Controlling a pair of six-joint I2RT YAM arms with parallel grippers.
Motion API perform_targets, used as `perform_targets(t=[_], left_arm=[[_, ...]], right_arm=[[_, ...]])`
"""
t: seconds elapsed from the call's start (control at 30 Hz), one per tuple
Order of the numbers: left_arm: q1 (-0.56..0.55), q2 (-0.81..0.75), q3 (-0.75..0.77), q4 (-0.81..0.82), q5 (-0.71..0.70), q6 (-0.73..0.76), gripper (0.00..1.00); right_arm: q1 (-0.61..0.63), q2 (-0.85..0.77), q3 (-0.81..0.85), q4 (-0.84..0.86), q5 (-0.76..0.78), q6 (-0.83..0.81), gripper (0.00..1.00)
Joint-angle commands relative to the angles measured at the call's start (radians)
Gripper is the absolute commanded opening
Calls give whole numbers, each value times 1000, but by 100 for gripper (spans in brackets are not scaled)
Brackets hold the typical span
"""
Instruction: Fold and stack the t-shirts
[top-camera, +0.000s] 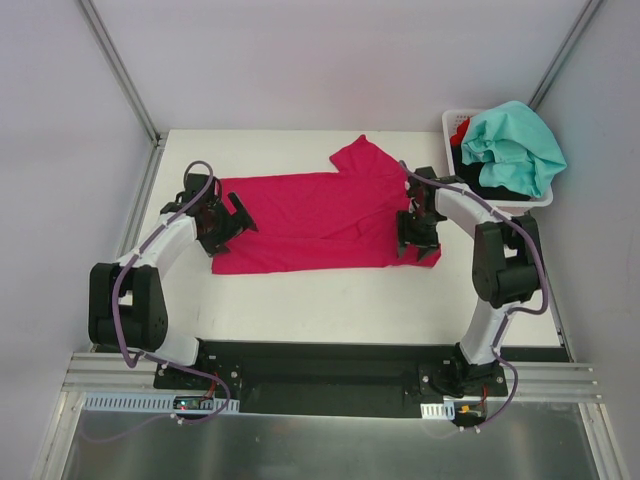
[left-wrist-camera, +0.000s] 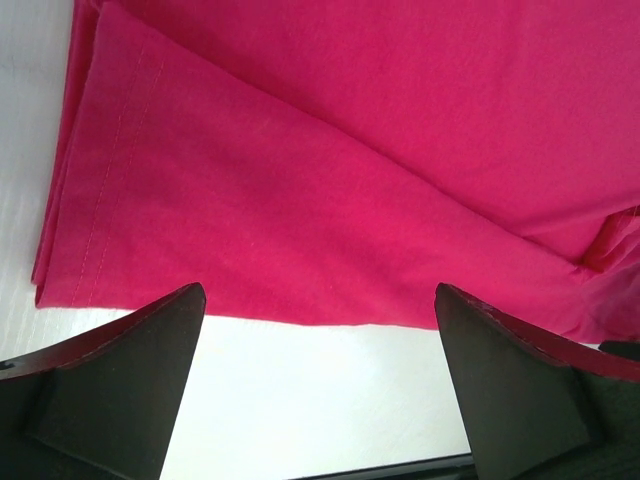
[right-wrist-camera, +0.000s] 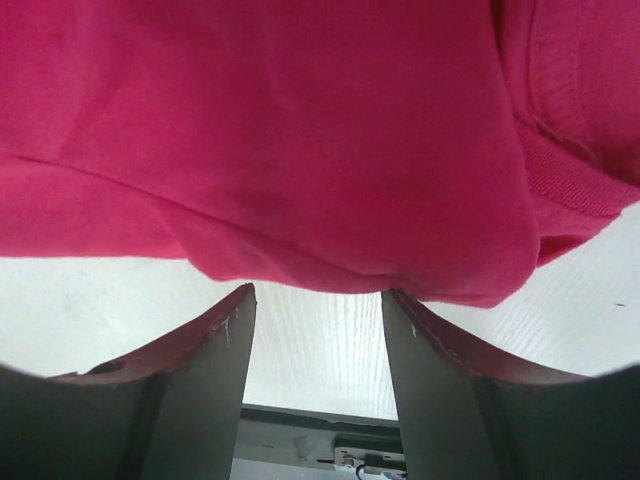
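A large magenta-pink t-shirt (top-camera: 310, 220) lies flat on the white table (top-camera: 350, 300), folded lengthwise, with one sleeve pointing to the back. My left gripper (top-camera: 232, 215) is open at the shirt's left end; in the left wrist view the gripper (left-wrist-camera: 318, 300) has its fingers wide apart just short of the shirt's hemmed edge (left-wrist-camera: 300, 200). My right gripper (top-camera: 418, 240) is open at the shirt's right front corner; in the right wrist view the gripper (right-wrist-camera: 318, 295) has its tips at the edge of the bulging cloth (right-wrist-camera: 300, 150), with bare table between them.
A white plastic basket (top-camera: 449, 124) stands at the back right corner. It holds a teal-mint shirt (top-camera: 515, 140) on top, a black one (top-camera: 490, 185) and a red one (top-camera: 460, 130). Grey walls close in the table on both sides.
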Motion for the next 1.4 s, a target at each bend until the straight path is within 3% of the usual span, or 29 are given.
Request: perform_targets(t=[0.0, 0.4, 0.63, 1.03, 1.2, 1.37], left_arm=[[-2, 3, -32, 91, -28, -17, 99], [-1, 13, -176, 195, -42, -63, 99], [12, -64, -216, 118, -152, -59, 99], [73, -176, -284, 52, -187, -43, 99], [70, -217, -207, -24, -194, -31, 99], [13, -259, 24, -148, -264, -2, 99]], right_arm=[[-11, 38, 27, 5, 53, 17, 57], [-31, 79, 57, -35, 166, 17, 56], [-48, 89, 57, -55, 225, 18, 56], [-55, 118, 41, -66, 263, 17, 56], [-54, 17, 48, -113, 259, 45, 56], [-26, -92, 198, -225, 266, 46, 57]])
